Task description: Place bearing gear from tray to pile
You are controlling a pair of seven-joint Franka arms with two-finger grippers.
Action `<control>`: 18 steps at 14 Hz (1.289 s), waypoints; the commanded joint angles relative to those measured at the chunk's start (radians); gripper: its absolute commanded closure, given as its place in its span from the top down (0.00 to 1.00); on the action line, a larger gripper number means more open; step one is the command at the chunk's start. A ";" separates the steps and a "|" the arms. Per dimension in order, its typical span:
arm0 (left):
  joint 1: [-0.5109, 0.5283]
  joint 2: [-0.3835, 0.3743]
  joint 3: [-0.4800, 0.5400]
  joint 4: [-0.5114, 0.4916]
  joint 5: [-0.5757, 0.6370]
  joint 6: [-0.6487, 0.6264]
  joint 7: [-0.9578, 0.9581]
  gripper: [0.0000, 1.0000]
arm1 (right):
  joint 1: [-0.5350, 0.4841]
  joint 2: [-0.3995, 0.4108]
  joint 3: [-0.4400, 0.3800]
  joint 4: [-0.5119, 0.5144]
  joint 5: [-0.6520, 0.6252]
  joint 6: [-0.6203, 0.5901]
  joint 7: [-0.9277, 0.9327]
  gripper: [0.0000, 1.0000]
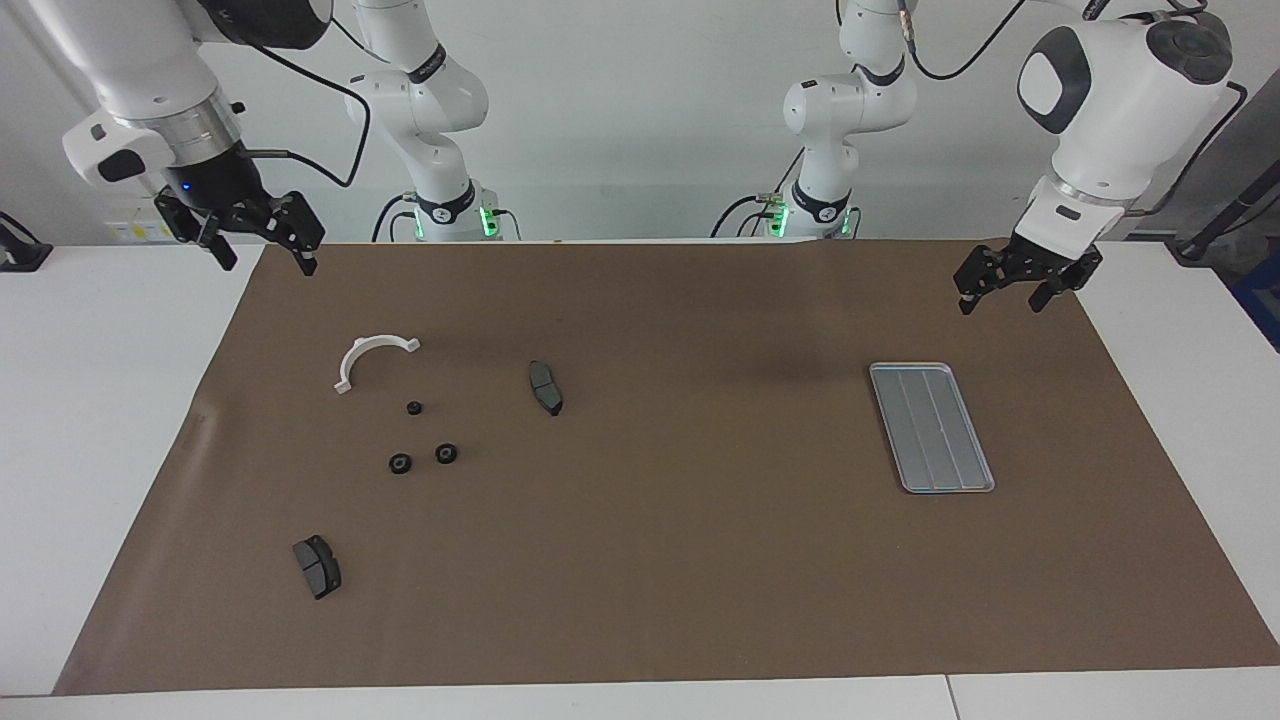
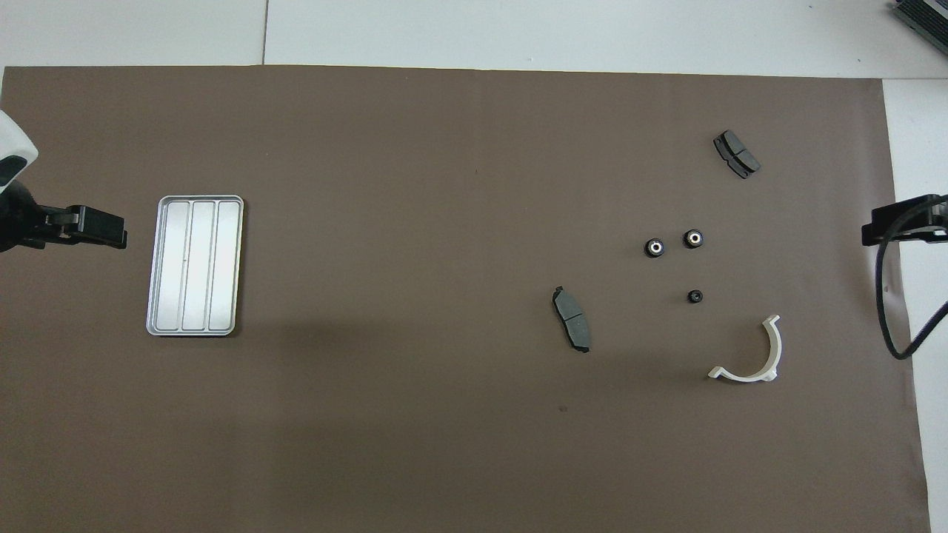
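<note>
Tray [image 1: 931, 428] near mat edge [image 1: 1180, 470]; pile [image 1: 420, 445] apart

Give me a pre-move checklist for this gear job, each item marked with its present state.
1. Tray emptied of gears: ok.
2. Pile of three black gears grouped on the mat: ok.
3. Right gripper open, holding nothing, raised over the mat's edge: ok.
4. Left gripper open, empty, waiting near the tray: ok.
5. White bracket apart from the pile: ok.
</note>
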 commanded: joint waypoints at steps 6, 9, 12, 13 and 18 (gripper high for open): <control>-0.003 -0.024 0.004 -0.025 0.020 -0.003 0.004 1.00 | -0.047 -0.039 0.042 -0.052 0.012 -0.040 -0.013 1.00; -0.003 -0.024 0.004 -0.025 0.020 -0.003 0.004 1.00 | -0.038 -0.039 0.043 -0.050 0.012 -0.039 -0.017 1.00; -0.003 -0.024 0.004 -0.025 0.020 -0.003 0.004 1.00 | -0.038 -0.041 0.043 -0.053 0.014 -0.039 -0.017 1.00; -0.003 -0.024 0.004 -0.025 0.020 -0.003 0.004 1.00 | -0.038 -0.042 0.043 -0.061 0.014 -0.033 -0.017 1.00; -0.003 -0.024 0.004 -0.025 0.020 -0.003 0.004 1.00 | -0.038 -0.047 0.043 -0.069 0.012 -0.024 -0.027 1.00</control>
